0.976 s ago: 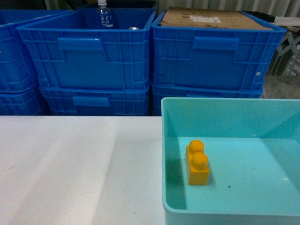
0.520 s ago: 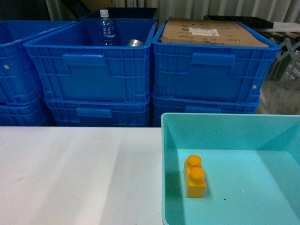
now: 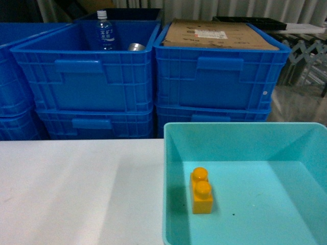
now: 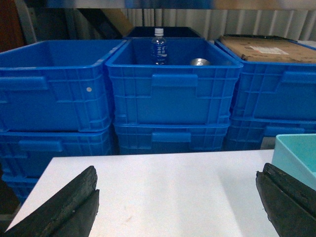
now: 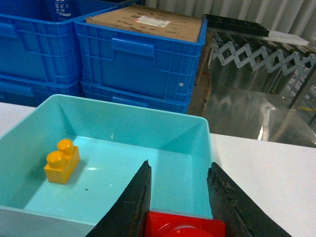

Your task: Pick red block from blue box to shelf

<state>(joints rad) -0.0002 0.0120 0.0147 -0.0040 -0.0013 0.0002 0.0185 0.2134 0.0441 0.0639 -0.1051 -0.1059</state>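
Right end effector (image 5: 180, 207) has the red block (image 5: 185, 228) pinched between its dark fingers (image 5: 131, 200), the block sitting low between them at the bottom edge of the right wrist view, above the near right part of the blue box (image 5: 163, 116). So the block is already out of the box's floor, and only the yellow brick (image 5: 61, 160) lies in there, off to the left and farther in. The head view agrees: the box (image 3: 240, 130) holds just the yellow brick (image 3: 201, 191), with no red in sight. The left end effector (image 4: 175, 205) is spread wide over bare table (image 4: 163, 187), holding nothing, and well left of the box. The move ahead turns on where the shelf lies, and that is hard to call: past the table's far right edge the right wrist shows shiny metal surfaces (image 5: 247, 106), possibly the shelf, but I cannot be sure. If so, the block travels forward and right, and the right arm is the nearer one. Blue crates (image 3: 153, 66) stand straight ahead, behind the table.
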